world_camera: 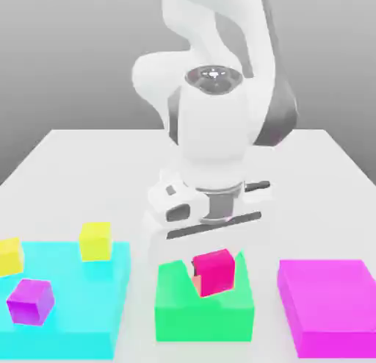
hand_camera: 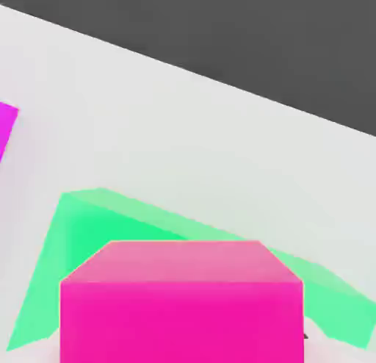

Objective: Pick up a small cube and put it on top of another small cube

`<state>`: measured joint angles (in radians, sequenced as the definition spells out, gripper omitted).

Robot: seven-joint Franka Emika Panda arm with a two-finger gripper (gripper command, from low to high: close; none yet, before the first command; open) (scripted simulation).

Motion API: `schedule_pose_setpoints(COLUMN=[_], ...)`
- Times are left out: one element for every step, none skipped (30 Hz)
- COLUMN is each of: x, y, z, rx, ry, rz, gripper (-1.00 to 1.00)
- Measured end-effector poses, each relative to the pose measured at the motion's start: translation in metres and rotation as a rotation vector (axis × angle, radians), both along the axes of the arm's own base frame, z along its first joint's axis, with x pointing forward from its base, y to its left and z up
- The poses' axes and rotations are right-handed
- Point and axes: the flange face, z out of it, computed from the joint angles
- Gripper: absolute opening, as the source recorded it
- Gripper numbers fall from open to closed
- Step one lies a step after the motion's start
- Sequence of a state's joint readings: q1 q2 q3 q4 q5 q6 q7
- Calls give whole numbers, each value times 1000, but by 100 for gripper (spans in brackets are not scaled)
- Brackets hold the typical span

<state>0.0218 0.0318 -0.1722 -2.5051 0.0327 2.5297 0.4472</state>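
Gripping a small, glossy hot-pink cube [world_camera: 214,273], the white fingers [hand_camera: 182,333] of my robot are closed on its opposite sides. The cube sits between them, squarely framed in the hand view, with its near face reaching well down past its upper edge. In the exterior view it is tilted, in front of or over a flat green block [world_camera: 204,326]; I cannot tell whether the two touch. If it is low, I judge that moving sideways too soon could scrape it on the green surface and twist it in my grasp. A weak hold could let it slip as I lift. At the exterior view's left, a small purple cube [world_camera: 30,303] and two small yellow cubes [world_camera: 95,242] rest on a flat cyan block [world_camera: 62,343]. Carrying mine too low there could knock them; releasing it off-centre or turned could make it topple from whichever cube receives it.
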Motion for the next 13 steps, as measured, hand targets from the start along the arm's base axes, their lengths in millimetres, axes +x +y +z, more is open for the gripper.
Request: schedule_pose_setpoints(x=[3, 3, 0, -5, -9, -8, -7, -6, -7, -7, -7, -7, -7], y=[-37, -71, -105, -138, -163, -168, -171, -172, -172, -173, -173, -173, -173], z=[8, 16, 24, 32, 36, 30, 20, 7, -8, -16, -16, -16, -16], rx=[-1, -2, -4, -7, -8, -9, -9, -10, -11, -12, -12, -12, -12], ry=[-1, -1, -2, -2, -3, -4, -4, -4, -3, -3, -3, -3, -3], rz=[-59, -112, -163, -213, -248, -250, -250, -249, -250, -251, -251, -251, -251], gripper=[-100, -100, -100, -100, -100, -100, -100, -100, -100, 100, 100, 100, 100])
